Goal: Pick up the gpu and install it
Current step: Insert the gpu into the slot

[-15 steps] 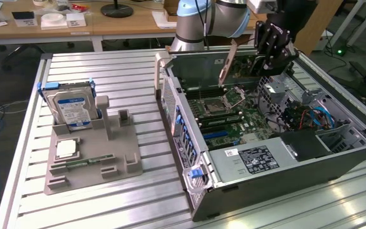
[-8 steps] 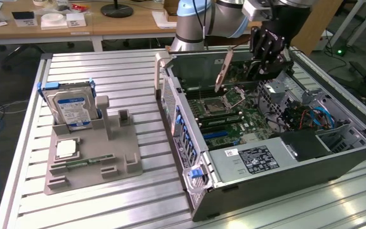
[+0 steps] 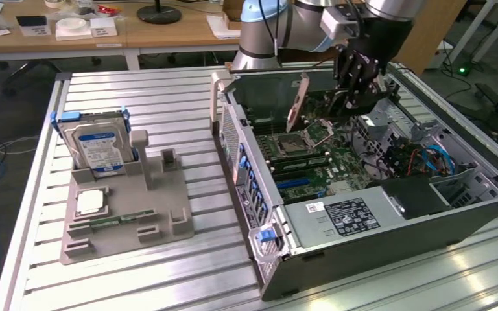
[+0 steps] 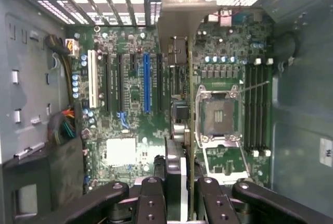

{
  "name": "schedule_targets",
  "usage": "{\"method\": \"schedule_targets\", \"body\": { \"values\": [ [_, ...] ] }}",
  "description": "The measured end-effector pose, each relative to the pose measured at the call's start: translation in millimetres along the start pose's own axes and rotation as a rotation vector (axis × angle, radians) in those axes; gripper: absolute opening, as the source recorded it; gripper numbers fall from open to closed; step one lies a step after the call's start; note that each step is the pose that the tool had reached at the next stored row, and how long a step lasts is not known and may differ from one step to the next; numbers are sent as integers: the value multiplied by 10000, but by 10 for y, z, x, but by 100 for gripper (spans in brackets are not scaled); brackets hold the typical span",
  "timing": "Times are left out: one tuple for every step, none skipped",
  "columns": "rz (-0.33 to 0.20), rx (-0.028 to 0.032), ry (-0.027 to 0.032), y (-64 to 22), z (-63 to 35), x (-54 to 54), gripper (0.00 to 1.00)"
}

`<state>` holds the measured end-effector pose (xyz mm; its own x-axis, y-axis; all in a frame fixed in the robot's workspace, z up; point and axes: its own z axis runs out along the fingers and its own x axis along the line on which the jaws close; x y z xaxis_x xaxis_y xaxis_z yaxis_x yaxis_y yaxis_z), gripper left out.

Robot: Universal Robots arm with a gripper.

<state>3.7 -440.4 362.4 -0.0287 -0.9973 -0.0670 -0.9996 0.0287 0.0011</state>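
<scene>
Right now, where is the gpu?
The gpu stands on edge in the grip of the pincer, inside the open computer case over the motherboard, to the exterior view's right of the hard drive.

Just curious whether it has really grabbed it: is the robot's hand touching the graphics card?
Touching. The wrist view shows the hand closed on both faces of the edge-on gpu, which it holds above the motherboard.

pincer (image 4: 179, 190) gripping gpu (image 4: 178, 52), motherboard (image 4: 127, 130) beyond
</scene>
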Motion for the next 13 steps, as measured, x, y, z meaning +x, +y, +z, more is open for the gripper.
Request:
{"method": "schedule_targets", "body": {
  "values": [
    [14, 1, -1, 0, 10, 27, 28],
    [27, 4, -5, 1, 26, 42, 28],
    [43, 5, -1, 10, 41, 45, 28],
    [51, 5, 4, 31, 56, 47, 28],
    [52, 5, 4, 60, 70, 49, 28],
    [52, 4, 5, 90, 88, 51, 28],
    [53, 5, 5, 110, 106, 53, 28],
    [52, 5, 6, 135, 124, 55, 28],
    [54, 5, 6, 154, 142, 57, 28],
    [54, 5, 5, 163, 160, 60, 28],
    [53, 5, 6, 166, 173, 65, 28],
    [51, 6, 6, 170, 189, 66, 28],
    [47, 17, 5, 176, 205, 68, 28]
  ]
}}
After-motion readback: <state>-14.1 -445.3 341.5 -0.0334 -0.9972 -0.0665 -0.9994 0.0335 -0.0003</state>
